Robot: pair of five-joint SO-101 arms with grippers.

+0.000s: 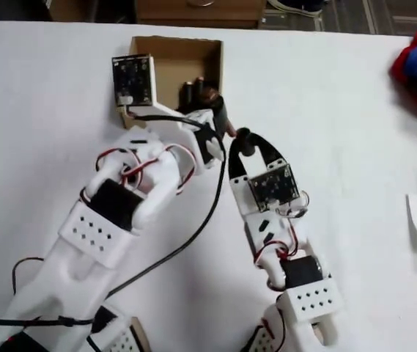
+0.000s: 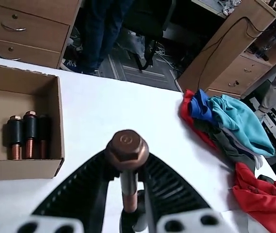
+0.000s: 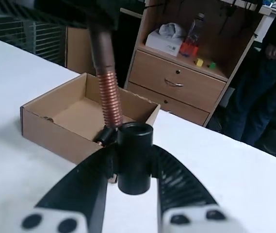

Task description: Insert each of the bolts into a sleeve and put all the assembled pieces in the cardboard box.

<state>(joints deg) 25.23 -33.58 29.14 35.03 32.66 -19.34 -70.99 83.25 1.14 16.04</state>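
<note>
Copper-coloured hex-head threaded bolt (image 2: 126, 145): clamped by its shank in the closed left gripper (image 2: 128, 159), at the 5 o'clock corner of the open brown cardboard box (image 1: 193, 45).
Black cylindrical sleeve (image 3: 135, 158): upright, pinched in the right gripper (image 3: 134, 150), bolt's threaded end just beside its mouth.
Assembled sleeved bolts (image 2: 27, 136): lying inside the box.

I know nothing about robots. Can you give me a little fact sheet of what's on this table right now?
Left end effector: shut on copper bolt
Right end effector: shut on black sleeve, upright
Bolt tip: beside the sleeve's mouth, not inside
Cardboard box: holds assembled pieces
Off to the side: pile of clothes
</note>
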